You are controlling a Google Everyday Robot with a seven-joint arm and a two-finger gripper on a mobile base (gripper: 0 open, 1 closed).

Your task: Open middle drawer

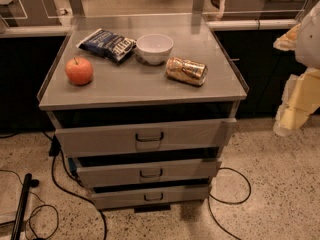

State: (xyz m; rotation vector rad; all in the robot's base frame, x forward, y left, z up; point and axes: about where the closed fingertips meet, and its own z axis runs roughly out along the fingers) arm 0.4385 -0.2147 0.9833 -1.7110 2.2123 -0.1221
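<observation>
The grey cabinet point(60, 91) has three drawers. The middle drawer point(110, 174) is shallow and grey with a small dark bar handle point(151, 173). It sticks out a little, with a dark gap above its front. The taller top drawer point(100, 140) also sticks out, and the lowest drawer point(120, 198) sits slightly out below. My gripper point(292, 111), white and yellowish, hangs at the right edge of the view, well to the right of the cabinet and apart from every drawer.
On the cabinet top lie an apple point(79, 70), a dark snack bag point(106, 44), a white bowl point(154, 48) and a can on its side point(186, 70). Black cables point(235, 194) run over the speckled floor. A black pole point(21, 204) lies front left.
</observation>
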